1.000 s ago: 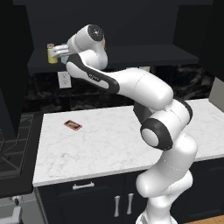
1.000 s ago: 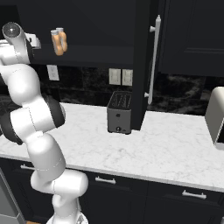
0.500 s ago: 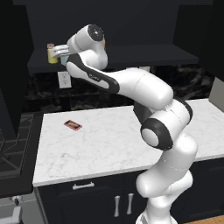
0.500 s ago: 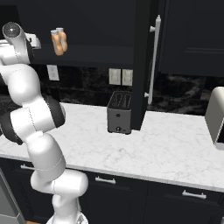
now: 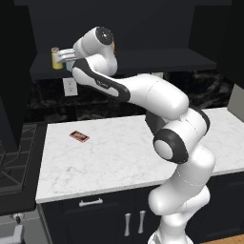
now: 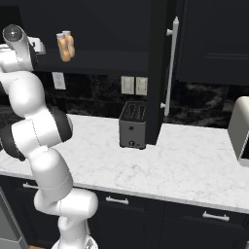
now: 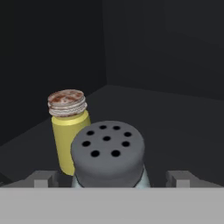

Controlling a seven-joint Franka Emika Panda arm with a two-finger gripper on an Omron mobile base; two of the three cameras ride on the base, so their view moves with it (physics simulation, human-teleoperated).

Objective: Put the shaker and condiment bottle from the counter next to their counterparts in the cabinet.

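In the left base view, the white arm is seen reaching up and to the left into the black wall cabinet [image 5: 143,28]. The gripper [image 5: 62,58] is held at the shelf, just beside the yellow shaker [image 5: 56,59], and a sliver of the pale blue-grey shaker [image 5: 70,65] is glimpsed right behind the hand. On the white marble counter [image 5: 119,152] below, a small red and dark flat packet [image 5: 79,137] is left lying near the left end, well apart from the arm.

In the right base view, two orange bottles [image 6: 65,46] are seen standing side by side on the cabinet shelf — which of them is the condiment bottle cannot be told at this size. A dark toaster [image 6: 133,124] is set on the counter near the backsplash, and a pale appliance [image 6: 240,129] is cut by the right edge.

In the hand view, the blue-grey shaker [image 7: 108,153] with its perforated grey cap is seen upright on the dark shelf, between the two finger tips [image 7: 43,179]. The fingers are spread wide and stand clear of the shaker on both sides — nothing is gripped. The yellow shaker [image 7: 69,127] with the brownish cap stands just beside it, upright.
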